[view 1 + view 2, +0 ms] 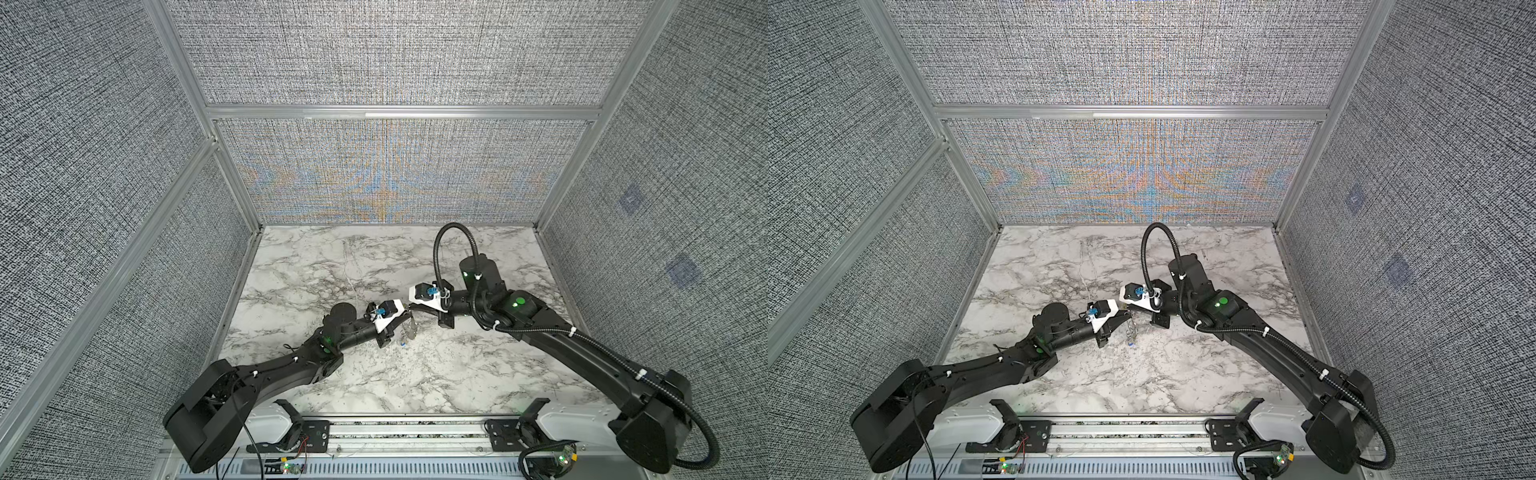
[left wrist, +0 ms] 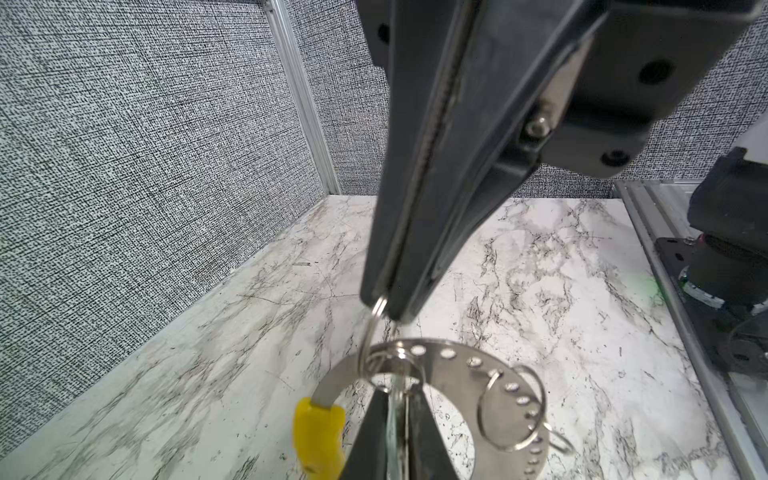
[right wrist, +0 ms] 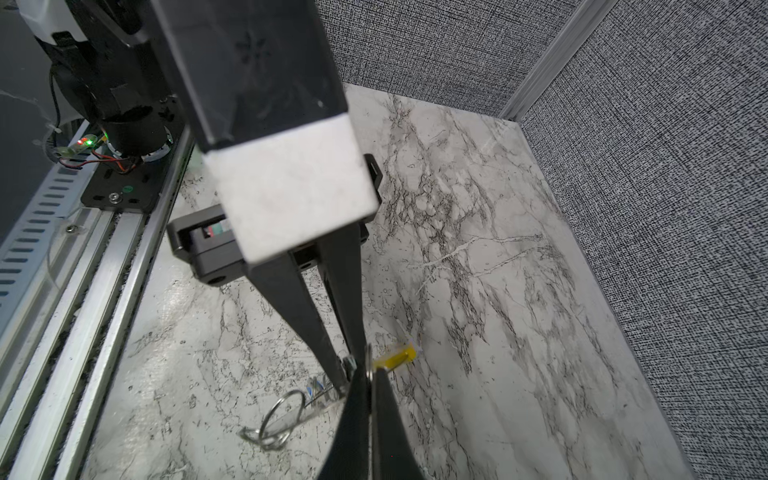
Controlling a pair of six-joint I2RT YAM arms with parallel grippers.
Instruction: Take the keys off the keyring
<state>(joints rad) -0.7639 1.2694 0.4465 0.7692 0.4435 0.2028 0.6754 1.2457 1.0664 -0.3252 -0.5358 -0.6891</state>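
Above the marble table (image 2: 540,270): pinches, with right gripper (image 2: 385,309) jaws pressed together, a small split ring (image 2: 371,328) looped through the perforated keyring (image 2: 457,357). Meets the hoop's inner rim with left gripper (image 2: 395,386), tips closed; cannot tell on what. Shows yellow sleeve (image 2: 318,432) at one end, blue-headed key (image 1: 1133,344) dangling lowest.

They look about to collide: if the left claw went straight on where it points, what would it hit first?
Past the keyring at its tips, the left claw would probably meet the right claw, facing it; depth unclear.
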